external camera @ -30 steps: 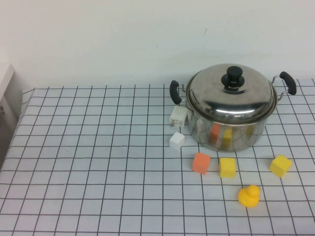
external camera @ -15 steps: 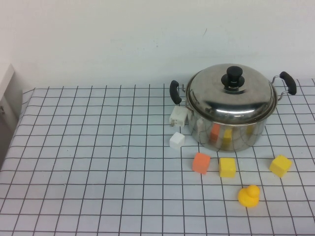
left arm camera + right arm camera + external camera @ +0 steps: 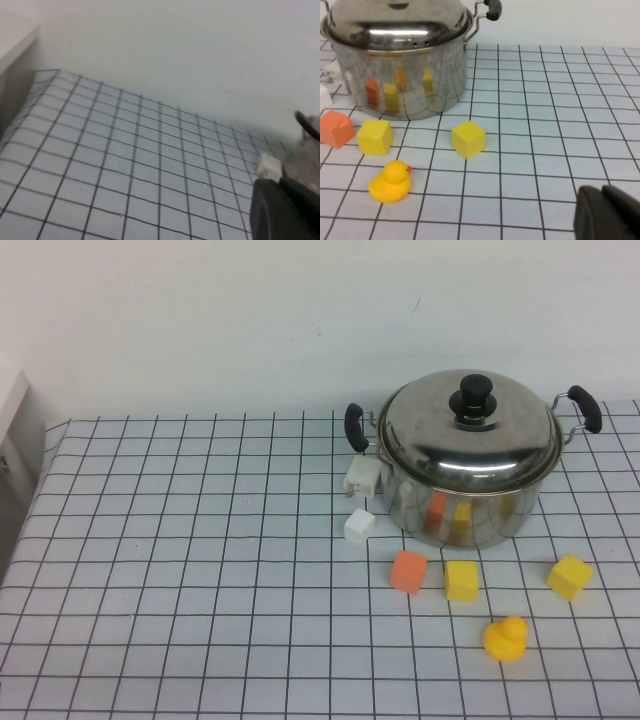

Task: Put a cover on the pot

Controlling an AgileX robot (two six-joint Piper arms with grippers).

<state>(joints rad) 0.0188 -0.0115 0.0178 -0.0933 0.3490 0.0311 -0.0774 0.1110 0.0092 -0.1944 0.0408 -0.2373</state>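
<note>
The large steel pot (image 3: 465, 508) stands at the back right of the checked table, and the domed steel lid (image 3: 468, 432) with its black knob (image 3: 474, 396) sits on it. The pot also shows in the right wrist view (image 3: 400, 75), with the lid (image 3: 395, 20) closed on its rim. Neither arm shows in the high view. My left gripper (image 3: 280, 184) is shut and empty, well above the cloth, to the pot's left. My right gripper (image 3: 602, 192) is shut and empty above the cloth, at a distance from the pot.
Two white blocks (image 3: 359, 526) (image 3: 362, 477) lie by the pot's left handle (image 3: 355, 427). An orange block (image 3: 408, 571), two yellow blocks (image 3: 462, 580) (image 3: 570, 577) and a yellow duck (image 3: 506, 638) lie in front of the pot. A wall runs behind the table.
</note>
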